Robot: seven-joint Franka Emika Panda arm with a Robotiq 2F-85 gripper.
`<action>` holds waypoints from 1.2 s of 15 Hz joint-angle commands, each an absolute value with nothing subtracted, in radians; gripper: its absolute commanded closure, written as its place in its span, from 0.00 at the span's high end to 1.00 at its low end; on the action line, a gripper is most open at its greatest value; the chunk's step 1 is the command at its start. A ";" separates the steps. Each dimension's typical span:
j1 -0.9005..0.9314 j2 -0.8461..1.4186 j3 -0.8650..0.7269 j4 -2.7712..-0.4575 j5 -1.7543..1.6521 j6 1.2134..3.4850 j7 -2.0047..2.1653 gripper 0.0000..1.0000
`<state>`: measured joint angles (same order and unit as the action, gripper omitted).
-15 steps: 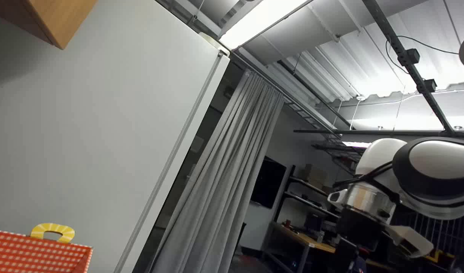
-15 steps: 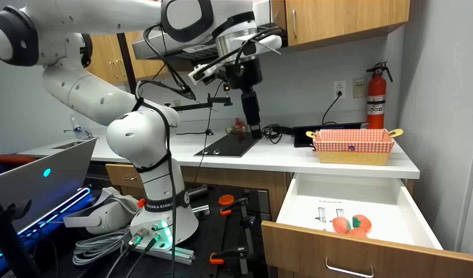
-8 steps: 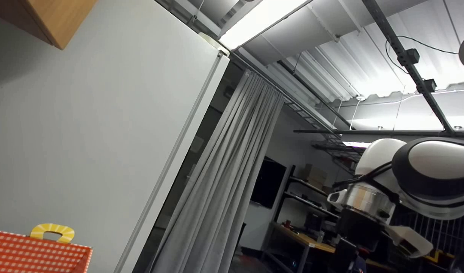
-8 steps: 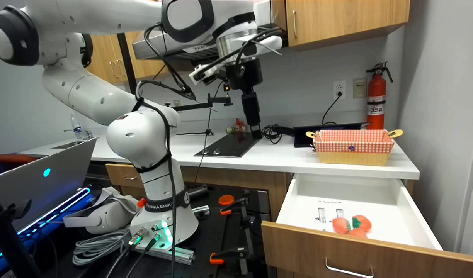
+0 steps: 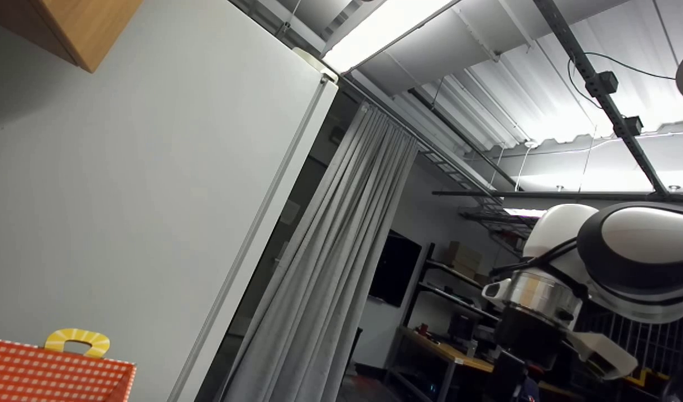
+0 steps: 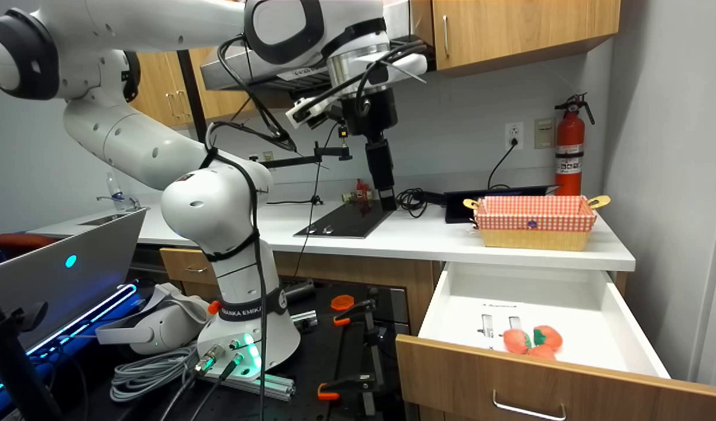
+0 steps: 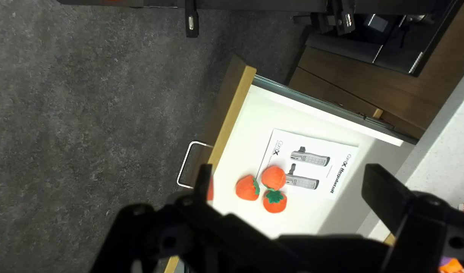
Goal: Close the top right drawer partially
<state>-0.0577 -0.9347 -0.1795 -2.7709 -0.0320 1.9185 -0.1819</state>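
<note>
The top right drawer (image 6: 557, 383) is wood-fronted with a white inside and stands pulled far out under the counter. Its metal handle (image 6: 529, 411) is on the front. The drawer's front rim (image 7: 232, 117) and handle (image 7: 183, 163) also show in the wrist view. Inside lie orange plush fruits (image 7: 274, 177) with green leaves and a white booklet (image 7: 340, 151). My gripper (image 7: 290, 167) is open and empty, its fingers wide apart with the drawer in view between them. In an exterior view the gripper (image 6: 387, 199) points down, higher than the drawer, apart from it.
A red-checked basket (image 6: 533, 222) stands on the white counter (image 6: 440, 245) above the drawer. A fire extinguisher (image 6: 569, 146) stands behind it, and a wall (image 6: 668, 175) is at the right. A black cooktop (image 6: 346, 222) lies below the gripper. Clamps (image 6: 358, 383) sit beside the robot base.
</note>
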 commanded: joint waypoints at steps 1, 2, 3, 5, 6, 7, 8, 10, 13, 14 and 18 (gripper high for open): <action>-0.064 -0.932 -0.173 -2.769 -0.031 1.924 -0.188 1.00; -0.067 -0.931 -0.170 -2.769 -0.032 1.926 -0.183 1.00; -0.015 -0.732 -0.152 -2.629 0.009 2.014 -0.142 1.00; -0.021 -0.680 -0.142 -2.583 -0.001 2.070 -0.121 1.00; -0.023 -0.632 -0.135 -2.541 -0.005 2.092 -0.104 1.00; -0.027 -0.576 -0.127 -2.498 -0.009 2.117 -0.088 1.00; -0.033 -0.517 -0.118 -2.446 -0.014 2.129 -0.072 1.00; -0.046 -0.399 -0.100 -2.340 -0.029 2.132 -0.037 1.00; -0.048 -0.427 -0.099 -2.370 -0.025 2.139 -0.048 1.00; -0.048 -0.385 -0.096 -2.335 -0.025 2.139 -0.041 1.00; -0.049 -0.336 -0.095 -2.298 -0.026 2.139 -0.037 1.00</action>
<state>-0.0371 -0.3370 -0.1057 -2.3002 -0.0310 2.1415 -0.0332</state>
